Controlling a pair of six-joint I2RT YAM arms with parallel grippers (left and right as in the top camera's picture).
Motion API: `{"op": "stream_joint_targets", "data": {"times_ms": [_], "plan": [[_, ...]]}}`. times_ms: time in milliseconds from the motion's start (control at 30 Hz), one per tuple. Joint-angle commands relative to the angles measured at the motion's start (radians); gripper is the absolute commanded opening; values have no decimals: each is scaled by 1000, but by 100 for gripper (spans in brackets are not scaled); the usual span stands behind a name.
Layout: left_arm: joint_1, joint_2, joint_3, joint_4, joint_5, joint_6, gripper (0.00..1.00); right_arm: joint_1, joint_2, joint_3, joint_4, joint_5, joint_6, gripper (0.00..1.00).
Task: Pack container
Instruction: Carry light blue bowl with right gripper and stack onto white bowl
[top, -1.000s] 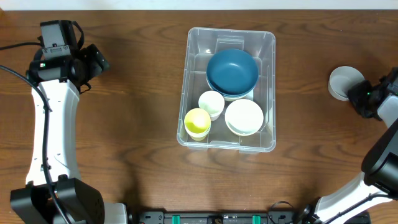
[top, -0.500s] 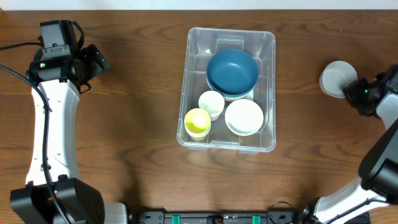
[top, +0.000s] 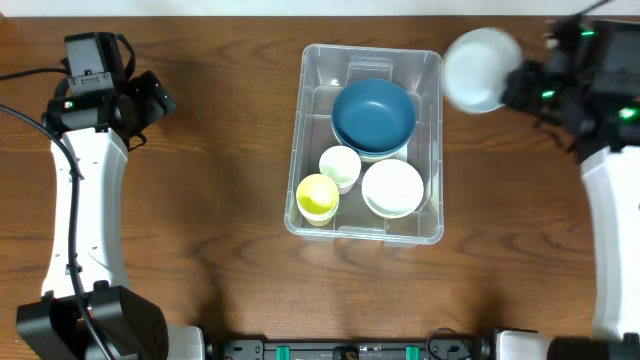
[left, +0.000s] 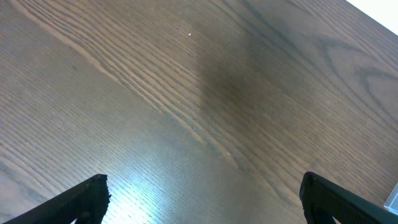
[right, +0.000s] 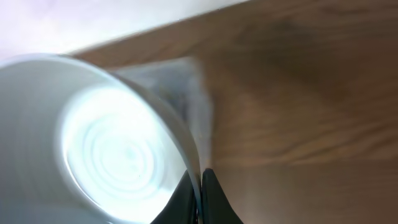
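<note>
The clear rectangular container (top: 425, 70) stands at the table's middle. Inside it are a blue bowl (top: 373, 113), a white bowl (top: 392, 187), a white cup (top: 340, 165) and a yellow cup (top: 318, 196). My right gripper (top: 512, 88) is shut on the rim of a pale white bowl (top: 477, 66) and holds it in the air just right of the container's far right corner. In the right wrist view the bowl (right: 106, 155) fills the left side, with the fingers (right: 201, 186) pinching its wall. My left gripper (left: 202, 199) is open over bare wood at the far left.
The left arm (top: 85, 180) runs along the table's left side. The right arm (top: 610, 200) runs along the right side. The table's far edge lies just behind the container.
My right gripper has lifted the pale bowl off the table at the right and carried it up and left, towards the container's far right corner. The left arm has not moved.
</note>
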Motion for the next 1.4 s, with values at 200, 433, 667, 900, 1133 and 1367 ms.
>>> {"op": "stream_joint_targets", "data": {"times_ms": [200,433,667,900,1133,1367], "plan": [[3,-8,8,-2,-12,2,98,290,32,-43,-148,244,49,1],[3,-8,8,-2,-12,2,98,356,33,-146,-171,243,48,1],[3,-8,9,-2,-12,2,98,364,33,-274,-105,209,48,1],[3,-8,8,-2,-12,2,98,363,32,-293,-45,206,11,53],[3,-8,8,-2,-12,2,98,327,0,-251,57,220,-9,83],[3,-8,8,-2,-12,2,98,270,-117,-212,109,228,-31,98]]}}
